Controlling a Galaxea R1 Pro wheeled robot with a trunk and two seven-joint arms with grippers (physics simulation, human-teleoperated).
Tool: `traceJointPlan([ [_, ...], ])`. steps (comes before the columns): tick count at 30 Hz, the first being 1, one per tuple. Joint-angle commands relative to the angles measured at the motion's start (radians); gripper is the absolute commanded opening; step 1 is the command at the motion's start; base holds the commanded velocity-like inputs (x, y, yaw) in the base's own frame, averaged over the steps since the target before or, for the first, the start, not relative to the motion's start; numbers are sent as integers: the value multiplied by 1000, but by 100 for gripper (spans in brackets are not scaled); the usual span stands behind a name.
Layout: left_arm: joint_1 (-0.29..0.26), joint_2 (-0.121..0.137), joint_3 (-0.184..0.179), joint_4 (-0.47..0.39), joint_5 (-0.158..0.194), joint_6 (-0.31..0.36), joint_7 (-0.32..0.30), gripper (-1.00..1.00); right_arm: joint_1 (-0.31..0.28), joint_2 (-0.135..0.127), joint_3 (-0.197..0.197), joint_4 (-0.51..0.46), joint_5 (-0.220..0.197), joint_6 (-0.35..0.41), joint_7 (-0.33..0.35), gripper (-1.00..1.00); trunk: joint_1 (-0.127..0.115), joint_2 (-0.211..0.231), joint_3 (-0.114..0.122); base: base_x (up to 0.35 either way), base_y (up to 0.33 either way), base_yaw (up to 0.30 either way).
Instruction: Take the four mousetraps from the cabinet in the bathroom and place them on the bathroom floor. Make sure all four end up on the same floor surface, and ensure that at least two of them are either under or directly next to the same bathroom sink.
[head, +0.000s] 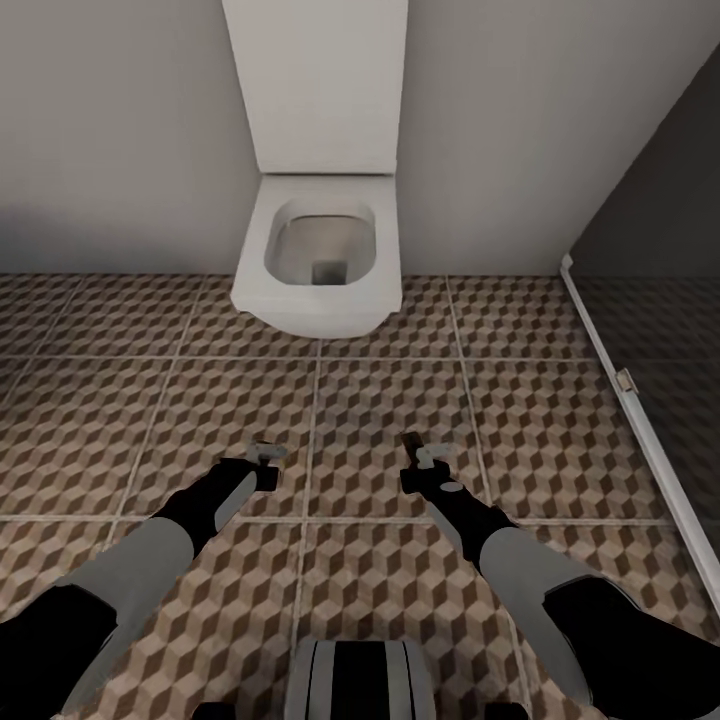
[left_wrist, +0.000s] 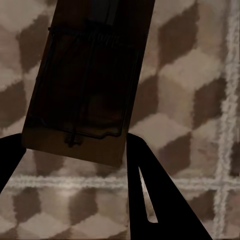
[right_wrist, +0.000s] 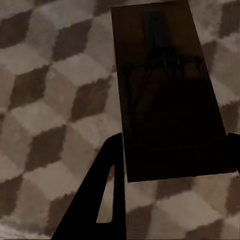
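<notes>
both grippers, left (head: 266, 455) and right (head: 428, 455), pinching a trap (left_wrist: 87, 85) (right_wrist: 167, 95) each; risk dropping near toilet (head: 320, 260), no sink here.

Matt wooden mousetraps (left_wrist: 85, 95); glossy white ceramic toilet (head: 318, 255).

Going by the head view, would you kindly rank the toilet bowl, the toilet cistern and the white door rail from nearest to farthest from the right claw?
1. Toilet bowl, ahead and slightly left.
2. White door rail, off to the right claw's right along the floor.
3. Toilet cistern, behind the bowl against the wall.
</notes>
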Motion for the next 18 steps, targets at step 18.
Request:
traceJointPlan([
  [18,0,1,-16,-1,7,5,9,-100,-1,0,9,1,-10,-1,-5,-100,0,0,-1,267,116,0],
])
